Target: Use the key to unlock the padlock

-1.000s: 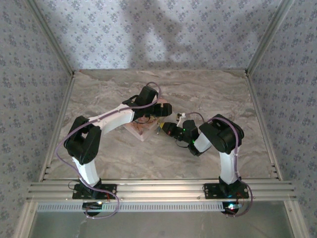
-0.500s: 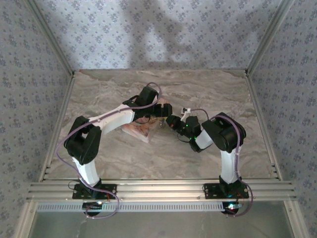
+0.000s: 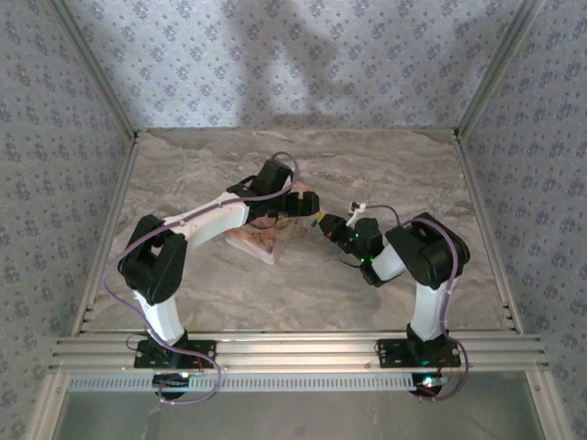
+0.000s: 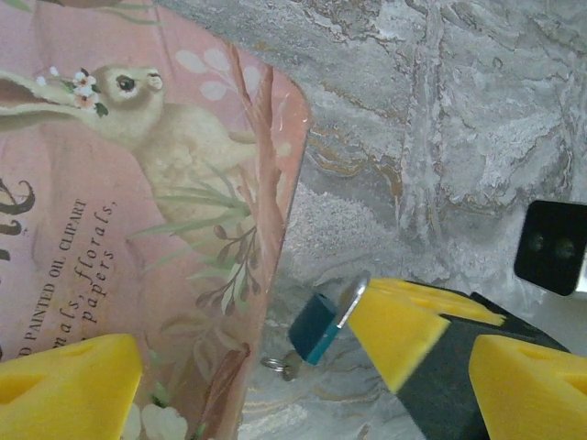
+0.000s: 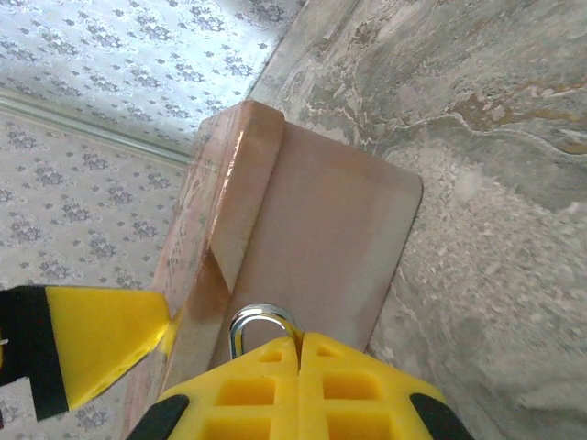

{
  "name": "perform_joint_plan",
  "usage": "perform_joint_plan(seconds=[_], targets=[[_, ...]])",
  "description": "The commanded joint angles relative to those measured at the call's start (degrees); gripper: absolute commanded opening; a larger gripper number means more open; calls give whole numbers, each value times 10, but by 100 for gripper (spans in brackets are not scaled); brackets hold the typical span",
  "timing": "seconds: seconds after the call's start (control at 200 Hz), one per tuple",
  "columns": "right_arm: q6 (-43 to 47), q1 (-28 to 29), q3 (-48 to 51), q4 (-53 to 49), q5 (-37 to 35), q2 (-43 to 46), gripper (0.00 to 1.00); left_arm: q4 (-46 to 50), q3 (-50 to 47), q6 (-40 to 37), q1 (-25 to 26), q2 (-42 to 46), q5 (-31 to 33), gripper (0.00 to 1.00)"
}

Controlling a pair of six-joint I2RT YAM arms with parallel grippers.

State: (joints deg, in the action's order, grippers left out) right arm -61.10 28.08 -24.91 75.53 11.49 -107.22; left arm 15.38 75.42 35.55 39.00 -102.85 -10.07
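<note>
The padlock (image 4: pixel 315 328), a small blue body with a silver shackle, sits just beside the pink box (image 4: pixel 138 229) above the table (image 4: pixel 477 119). The right gripper (image 5: pixel 298 344) is clamped on its shackle. A tiny ring (image 4: pixel 274 364) beneath it is hard to make out. The jaws of the left gripper (image 3: pixel 307 203) are spread wide, with one finger (image 4: pixel 64 385) over the box.

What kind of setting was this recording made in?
Most likely a lab robot test cell rather than a home. It has a marble-patterned tabletop, closed in by floral-wallpapered wall panels, with silver aluminium framing rails along the near edge.
</note>
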Motion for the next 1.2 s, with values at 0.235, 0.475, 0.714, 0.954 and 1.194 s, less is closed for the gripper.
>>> perform_joint_plan(seconds=[0.235,0.475,0.714,0.954,1.194], targets=[[167,-22,57,-289,-7,255,0,81,52,-31,-11,49,-1,97],[350,-26,-30,-727,0,464,0,76,19,-49,-15,132,35,98],[422,-25,-90,-963,11,486,0,47,-101,-29,-23,262,118,98],[455,-23,-125,-1022,-6,403,0,47,-190,3,-56,361,162,98],[468,-17,-169,-989,11,288,0,74,-209,2,-83,401,173,98]])
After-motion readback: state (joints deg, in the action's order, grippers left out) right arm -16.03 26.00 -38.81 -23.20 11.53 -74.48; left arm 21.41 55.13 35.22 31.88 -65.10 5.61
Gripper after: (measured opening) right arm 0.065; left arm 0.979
